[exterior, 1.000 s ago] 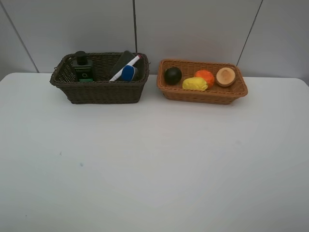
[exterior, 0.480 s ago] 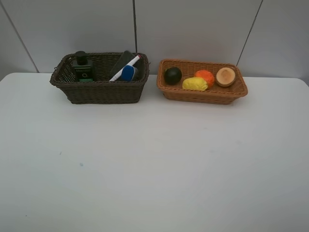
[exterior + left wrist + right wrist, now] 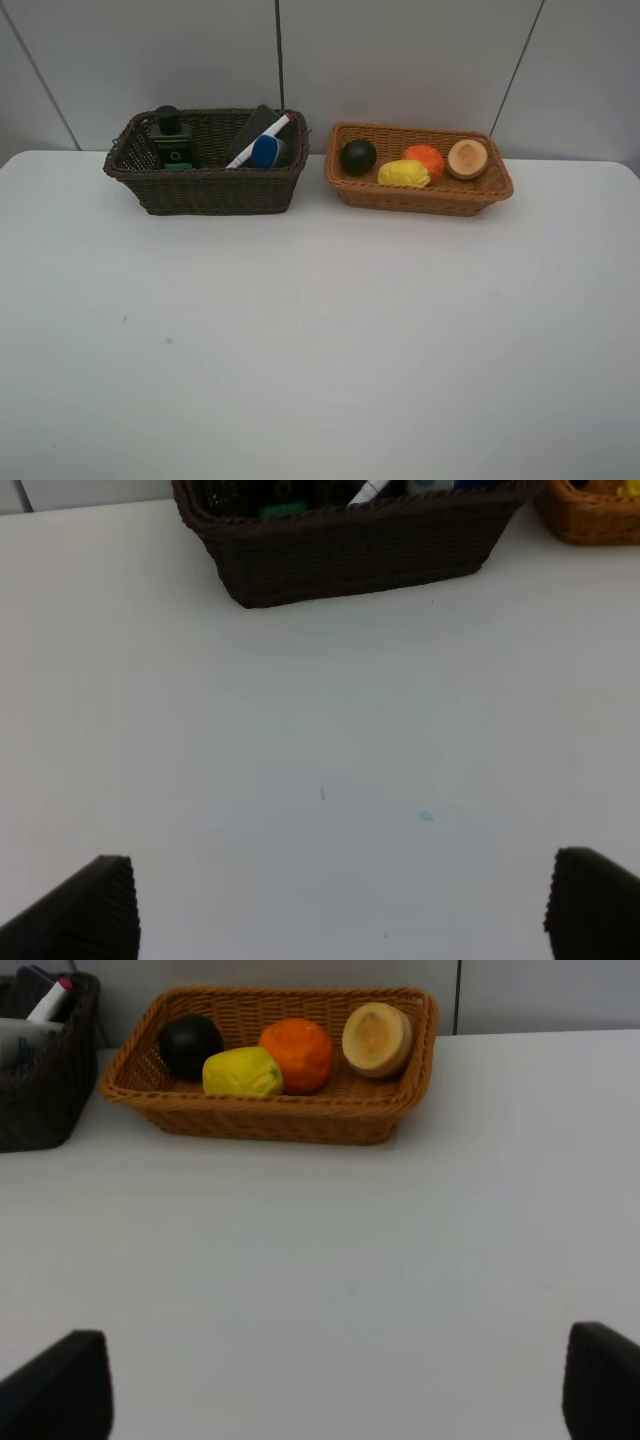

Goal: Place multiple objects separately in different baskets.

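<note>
Two baskets are found at the far edge of the table [image 3: 320, 340], side by side but apart; the dark basket [image 3: 205, 185] is seen to hold the green bottle [image 3: 171, 140], the marker [image 3: 262, 139], the blue-capped bottle [image 3: 265, 152] and a dark object behind them, taken to be the eraser [image 3: 255, 122]; the tan basket [image 3: 420, 195] is seen to hold the mangosteen [image 3: 358, 156], lemon [image 3: 403, 173], orange [image 3: 425, 158] and peach [image 3: 467, 158], all in a row, lemon and orange touching; no item is found loose on the table in any view; the sorting is judged complete, fruit in one basket and the other goods in the other; nothing is judged left beyond withdrawal; the left gripper [image 3: 340, 910] and right gripper [image 3: 335, 1390] are each shown with fingers wide apart and nothing between them, well back from the baskets, above bare table
</note>
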Controlling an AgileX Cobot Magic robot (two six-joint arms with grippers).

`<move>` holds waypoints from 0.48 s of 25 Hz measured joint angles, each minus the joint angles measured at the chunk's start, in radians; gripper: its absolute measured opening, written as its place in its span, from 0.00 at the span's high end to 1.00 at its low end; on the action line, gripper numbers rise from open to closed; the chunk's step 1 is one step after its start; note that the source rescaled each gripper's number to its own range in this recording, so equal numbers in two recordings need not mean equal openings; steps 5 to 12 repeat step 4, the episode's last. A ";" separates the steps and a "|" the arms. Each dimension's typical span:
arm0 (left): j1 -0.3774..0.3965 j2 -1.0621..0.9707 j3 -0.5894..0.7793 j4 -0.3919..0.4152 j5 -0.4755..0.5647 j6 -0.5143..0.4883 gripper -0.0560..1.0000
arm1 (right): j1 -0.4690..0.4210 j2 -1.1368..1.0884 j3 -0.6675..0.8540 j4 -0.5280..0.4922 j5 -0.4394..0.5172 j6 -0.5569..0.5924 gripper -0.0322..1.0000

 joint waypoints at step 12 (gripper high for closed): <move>0.000 0.000 0.000 0.000 0.000 0.000 0.00 | 0.000 0.000 0.000 0.000 0.000 0.000 0.00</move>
